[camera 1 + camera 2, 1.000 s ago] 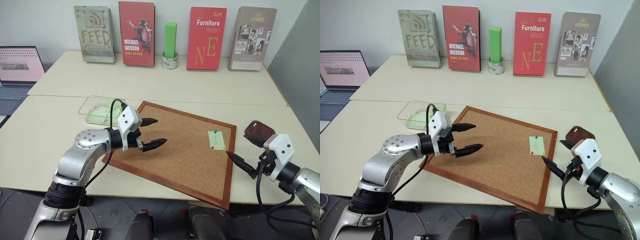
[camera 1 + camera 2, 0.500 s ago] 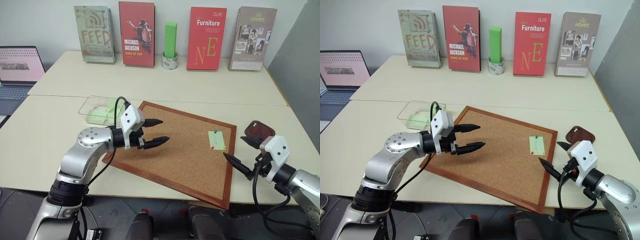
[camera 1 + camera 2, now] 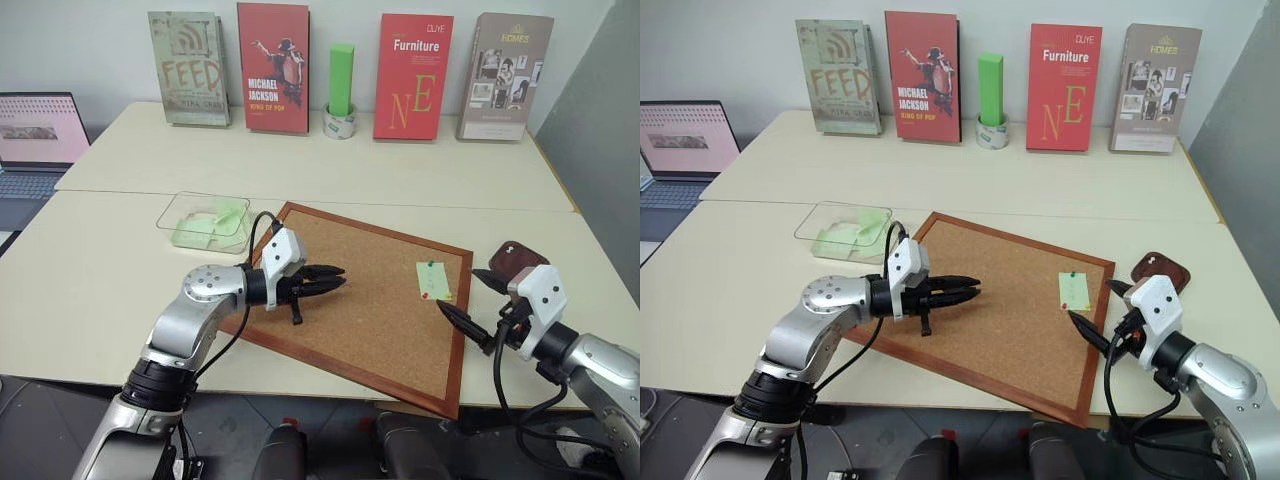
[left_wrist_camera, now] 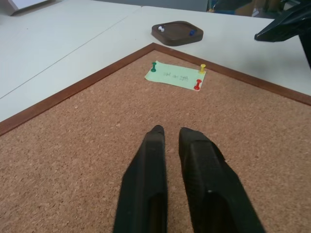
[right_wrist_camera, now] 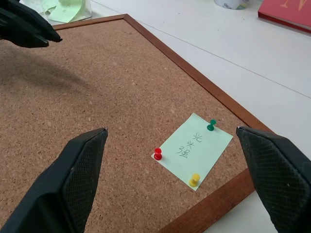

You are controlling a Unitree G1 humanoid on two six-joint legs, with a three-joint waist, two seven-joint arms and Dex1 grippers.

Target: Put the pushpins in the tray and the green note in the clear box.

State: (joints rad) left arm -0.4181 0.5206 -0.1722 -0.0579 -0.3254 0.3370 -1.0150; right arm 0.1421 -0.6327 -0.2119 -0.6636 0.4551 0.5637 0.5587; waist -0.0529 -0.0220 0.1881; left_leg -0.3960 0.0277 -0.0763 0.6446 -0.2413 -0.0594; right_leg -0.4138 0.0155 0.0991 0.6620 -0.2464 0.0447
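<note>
L gripper (image 3: 335,279) closed, empty, R gripper (image 5: 175,179) wide apart

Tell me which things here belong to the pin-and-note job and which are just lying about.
Job:
green note, pinned to the corkboard
green pin, red pin, yellow pin
dark tray
clear box

Lying about:
four upright books
green block in a tape roll
laptop
</note>
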